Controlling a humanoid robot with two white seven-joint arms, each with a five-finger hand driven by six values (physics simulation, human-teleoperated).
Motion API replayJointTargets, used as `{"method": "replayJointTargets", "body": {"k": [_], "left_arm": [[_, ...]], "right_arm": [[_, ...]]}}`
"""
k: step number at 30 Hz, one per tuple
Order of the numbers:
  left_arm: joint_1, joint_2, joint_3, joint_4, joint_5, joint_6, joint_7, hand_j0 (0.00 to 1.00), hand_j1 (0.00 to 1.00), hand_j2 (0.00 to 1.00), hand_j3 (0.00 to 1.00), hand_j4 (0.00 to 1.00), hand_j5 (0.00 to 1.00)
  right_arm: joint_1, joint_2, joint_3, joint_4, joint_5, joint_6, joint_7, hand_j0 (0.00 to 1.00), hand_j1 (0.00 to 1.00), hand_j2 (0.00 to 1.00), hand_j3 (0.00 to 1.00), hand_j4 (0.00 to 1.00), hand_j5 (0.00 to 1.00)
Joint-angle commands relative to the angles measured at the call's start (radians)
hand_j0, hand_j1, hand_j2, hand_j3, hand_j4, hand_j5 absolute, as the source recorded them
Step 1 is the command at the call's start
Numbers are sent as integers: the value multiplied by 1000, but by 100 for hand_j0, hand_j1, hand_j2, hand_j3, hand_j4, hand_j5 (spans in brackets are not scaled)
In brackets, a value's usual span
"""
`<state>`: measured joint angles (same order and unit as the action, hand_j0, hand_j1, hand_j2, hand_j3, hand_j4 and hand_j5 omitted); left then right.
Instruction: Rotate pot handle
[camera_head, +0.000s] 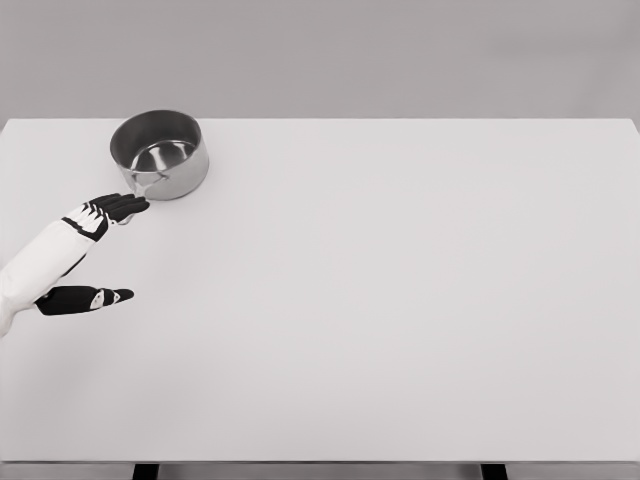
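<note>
A steel pot (160, 153) sits at the table's (400, 300) far left. The left hand (112, 209) — fingers extended, holding nothing — touches its handle (138, 188), apparently mid-push; rotation looks unfinished.

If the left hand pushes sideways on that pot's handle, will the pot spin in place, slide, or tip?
Probably it turns and slides rather than tips: the pot looks wide, low and flat-based on the smooth table. Its shiny metal handle may slip under the left hand fingers. It looks rigid, so no flexing.
</note>
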<state>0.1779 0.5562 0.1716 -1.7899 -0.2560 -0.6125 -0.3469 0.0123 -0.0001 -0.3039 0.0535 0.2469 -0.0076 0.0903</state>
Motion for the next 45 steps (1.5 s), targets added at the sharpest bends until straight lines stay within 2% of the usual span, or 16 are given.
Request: {"method": "replayJointTargets", "body": {"k": [1,7,12,14,15,16,18,21,22,23,25,29,33,35,39,45], "left_arm": [[0,2,0,0,8,2,2,100,100,100,100,100,100],[2,2,-6,0,4,2,2,100,100,100,100,100,100],[-14,-7,-14,-11,-55,2,0,100,100,100,100,100,100],[-31,-6,-18,-13,-39,2,-85,100,100,100,100,100,100],[-124,5,-29,-13,-14,2,-225,100,100,100,100,100,100],[-189,7,-40,-13,24,2,-264,100,100,100,100,100,100],[-294,65,-89,-13,201,2,-264,100,100,100,100,100,100],[-429,91,-170,-13,271,2,-264,100,100,100,100,100,100],[-466,134,-254,-13,316,2,-264,100,100,100,100,100,100],[-480,185,-334,-13,376,2,-264,100,100,100,100,100,100],[-498,235,-394,-13,429,2,-264,100,100,100,100,100,100],[-540,309,-429,-13,529,34,-264,100,100,100,100,100,100],[-598,297,-429,-13,618,608,-264,100,100,100,100,100,100],[-626,297,-443,-13,675,775,-264,100,100,100,100,100,100],[-637,307,-566,-14,738,804,-264,100,100,100,100,100,100],[-635,358,-669,-13,819,813,-264,100,100,100,100,100,100]], "right_arm": [[0,0,0,0,0,0,0,100,100,100,100,100,100],[0,0,-1,0,0,1,0,100,100,100,100,100,100],[0,0,-1,0,0,0,0,100,100,100,100,100,100],[0,0,0,0,0,0,0,100,100,100,100,100,100],[0,0,0,0,0,0,0,100,100,100,100,100,100],[0,0,0,0,0,0,0,100,100,100,100,100,100],[0,0,0,0,0,0,0,100,100,100,100,100,100],[0,0,-1,0,0,0,0,100,100,100,100,100,100],[0,0,-1,0,0,0,0,100,100,100,100,100,100],[0,0,0,0,0,0,0,100,100,100,100,100,100],[0,0,0,0,0,0,0,100,100,100,100,100,100],[0,0,0,0,0,0,0,100,100,100,100,100,100],[0,0,0,0,0,0,0,100,100,100,100,100,100],[0,0,-1,0,0,0,0,100,100,100,100,100,100],[0,0,0,0,0,0,0,100,100,100,100,100,100],[0,0,-1,0,0,0,0,100,100,100,100,100,100]]}}
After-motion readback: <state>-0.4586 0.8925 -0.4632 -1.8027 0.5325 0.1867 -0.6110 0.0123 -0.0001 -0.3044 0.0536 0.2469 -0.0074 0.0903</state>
